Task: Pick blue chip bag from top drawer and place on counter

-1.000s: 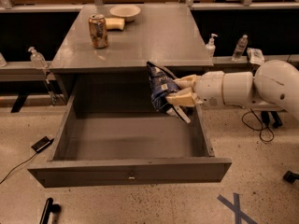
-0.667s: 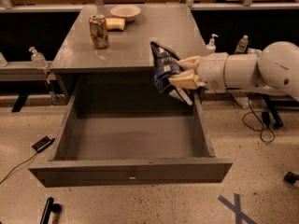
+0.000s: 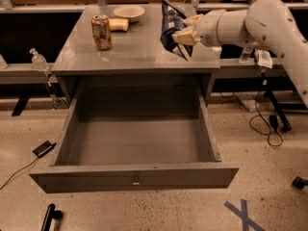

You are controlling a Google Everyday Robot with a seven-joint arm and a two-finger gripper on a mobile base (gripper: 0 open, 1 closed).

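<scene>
So the gripper is clamped on the blue chip bag. Its tan fingers pinch the bag's right edge, and the white arm reaches in from the right side. The bag hangs more or less upright over the right part of the counter; can't tell if its bottom corner touches the surface. Further left on the counter there's a brownish can, with a pale bowl behind it near the back edge. Below, the top drawer is pulled wide open, grey floor showing. There's a blue tape cross on the floor, front right.
</scene>
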